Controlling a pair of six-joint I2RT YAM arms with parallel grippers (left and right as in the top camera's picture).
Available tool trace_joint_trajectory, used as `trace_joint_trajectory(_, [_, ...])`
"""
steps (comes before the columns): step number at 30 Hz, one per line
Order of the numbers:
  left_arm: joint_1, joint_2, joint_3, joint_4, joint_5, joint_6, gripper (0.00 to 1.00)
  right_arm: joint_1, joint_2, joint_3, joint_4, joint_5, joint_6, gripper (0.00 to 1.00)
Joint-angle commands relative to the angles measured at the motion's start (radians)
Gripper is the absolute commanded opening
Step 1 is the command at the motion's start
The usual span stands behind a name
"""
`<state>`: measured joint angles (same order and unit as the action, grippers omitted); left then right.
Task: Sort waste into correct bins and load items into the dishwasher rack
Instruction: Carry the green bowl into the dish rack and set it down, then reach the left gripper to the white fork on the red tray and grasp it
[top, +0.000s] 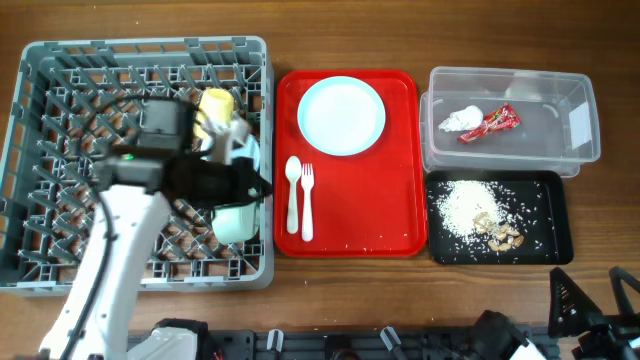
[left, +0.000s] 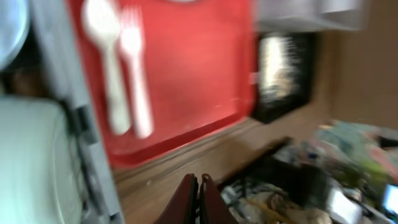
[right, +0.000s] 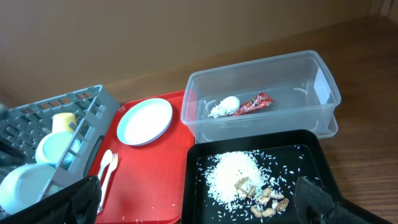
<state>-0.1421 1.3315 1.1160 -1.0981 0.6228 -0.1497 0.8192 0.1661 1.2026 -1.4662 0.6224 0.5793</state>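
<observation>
The grey dishwasher rack (top: 30, 150) holds the yellow cup (top: 216, 103), a pale blue bowl (top: 243, 150) and a mint green bowl (top: 237, 222) along its right side. My left gripper (top: 262, 188) hangs over the rack's right edge, shut and empty (left: 199, 199). The pale blue plate (top: 341, 115), white spoon (top: 293, 195) and fork (top: 307, 200) lie on the red tray (top: 400, 200). The clear tub (top: 560, 100) holds the napkin (top: 460, 121) and red wrapper (top: 490, 123). The black tray (top: 555, 225) holds rice (top: 465, 205) and scraps (top: 500, 235). My right gripper (right: 199, 205) is open and empty, near the table's front right.
The left wrist view is blurred; it shows the spoon (left: 106, 56), fork (left: 137, 74), red tray (left: 199, 74) and bare wood in front of it. A few rice grains lie on the red tray's front part. Cluttered equipment sits beyond the table's front edge.
</observation>
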Motion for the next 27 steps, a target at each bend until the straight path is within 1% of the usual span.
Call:
trace_joint_trajectory(1, [-0.085,0.043,-0.017,-0.003,-0.380,-0.256,0.04,0.000,-0.012,0.000,0.002,0.013,0.008,1.00])
trace_joint_trajectory(3, [-0.103,0.054,-0.017,-0.013,-0.446,-0.304,0.04,0.000,-0.012,0.000,0.002,0.013,0.007,1.00])
trace_joint_trajectory(5, [-0.103,0.056,-0.017,-0.031,-0.477,-0.312,0.04,0.000,-0.012,0.000,0.002,0.013,0.007,1.00])
trace_joint_trajectory(8, [-0.092,0.053,-0.007,-0.101,-0.587,-0.375,0.04,0.000,-0.012,0.000,0.002,0.013,0.007,1.00])
trace_joint_trajectory(13, [-0.079,0.039,0.116,-0.167,-0.597,-0.383,0.04,0.000,-0.012,0.000,0.002,0.013,0.007,1.00])
trace_joint_trajectory(16, [-0.097,0.021,0.229,-0.177,-0.554,-0.392,0.04,0.000,-0.012,0.000,0.002,0.013,0.007,1.00])
trace_joint_trajectory(18, [-0.130,0.008,0.265,-0.151,-0.548,-0.422,0.04,0.000,-0.012,0.000,0.002,0.013,0.007,0.99])
trace_joint_trajectory(19, [-0.149,0.004,0.269,-0.131,-0.549,-0.425,0.06,0.000,-0.012,0.000,0.002,0.013,0.007,1.00])
trace_joint_trajectory(21, [-0.221,0.002,0.268,-0.069,-0.550,-0.431,0.11,0.000,-0.012,0.000,0.002,0.013,0.007,1.00])
trace_joint_trajectory(23, [-0.295,0.020,0.259,-0.024,-0.553,-0.436,0.12,0.000,-0.012,0.000,0.002,0.013,0.007,1.00])
trace_joint_trajectory(26, [-0.408,0.086,0.245,0.005,-0.661,-0.518,0.16,0.000,-0.012,0.000,0.002,0.013,0.007,1.00])
trace_joint_trajectory(27, [-0.427,0.105,0.242,0.008,-0.678,-0.526,0.17,0.000,-0.012,0.000,0.002,0.013,0.007,1.00])
